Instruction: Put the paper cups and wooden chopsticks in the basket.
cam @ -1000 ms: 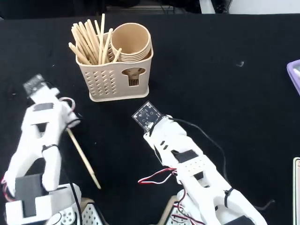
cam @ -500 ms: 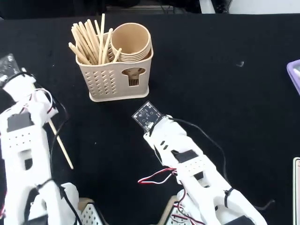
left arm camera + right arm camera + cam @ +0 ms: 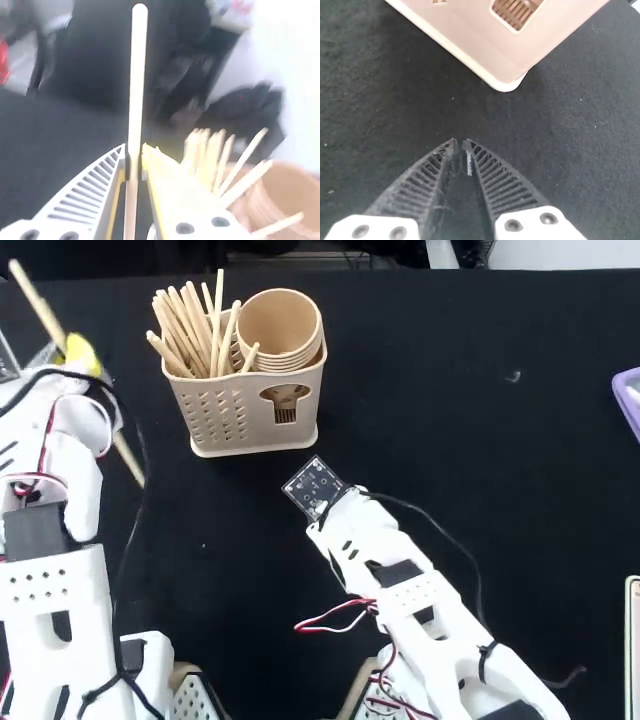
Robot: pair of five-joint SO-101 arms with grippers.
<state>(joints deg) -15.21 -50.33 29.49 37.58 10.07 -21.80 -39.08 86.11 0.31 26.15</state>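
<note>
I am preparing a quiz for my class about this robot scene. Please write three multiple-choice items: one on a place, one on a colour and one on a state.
1. Where are the paper cups?
A) on a shelf
B) in the basket
C) in a drawer

2. What colour is the basket?
A) blue
B) red
C) beige

3. What state is the left gripper in?
A) open and empty
B) shut on a wooden chopstick
C) shut on a spoon

Answers:
1 B: the stacked cups stand inside the basket.
2 C: its perforated walls are beige.
3 B: its fingers clamp one chopstick between them.
</note>
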